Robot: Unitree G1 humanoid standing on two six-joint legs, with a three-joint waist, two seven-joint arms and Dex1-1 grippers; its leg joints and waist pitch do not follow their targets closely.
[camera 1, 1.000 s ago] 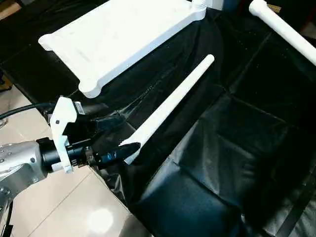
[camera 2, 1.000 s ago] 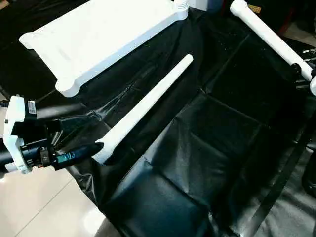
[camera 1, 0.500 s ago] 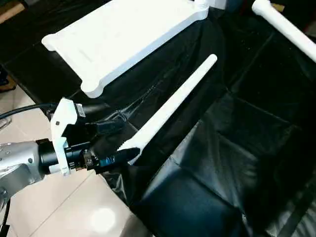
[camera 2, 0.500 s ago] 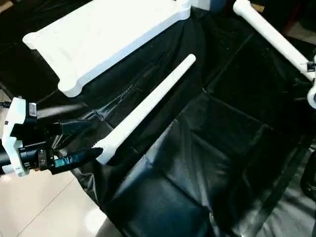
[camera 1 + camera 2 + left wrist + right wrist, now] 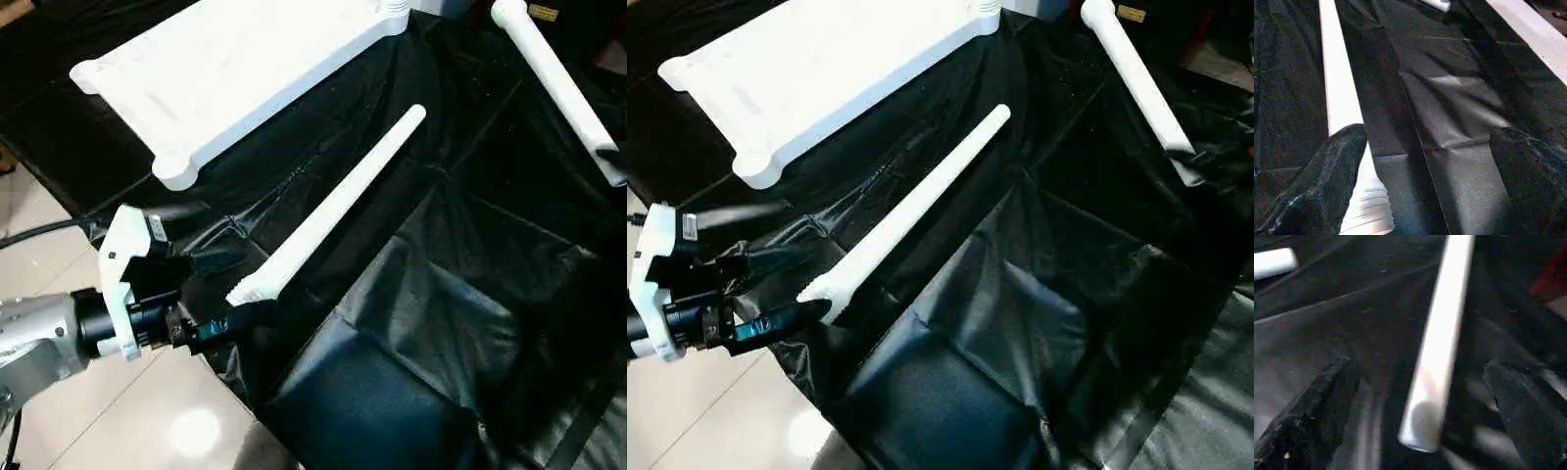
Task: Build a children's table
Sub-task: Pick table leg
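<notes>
Long white tapered plastic tube leg lies on black sheet; left end effector spread wide around its ribbed end. Looks light, stiff, slick; grip there.

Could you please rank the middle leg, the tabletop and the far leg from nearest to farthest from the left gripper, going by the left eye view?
1. Middle leg: its ribbed end lies right at the open left gripper.
2. Tabletop: beyond the gripper, at the cloth's far left.
3. Far leg: far right corner.
</notes>
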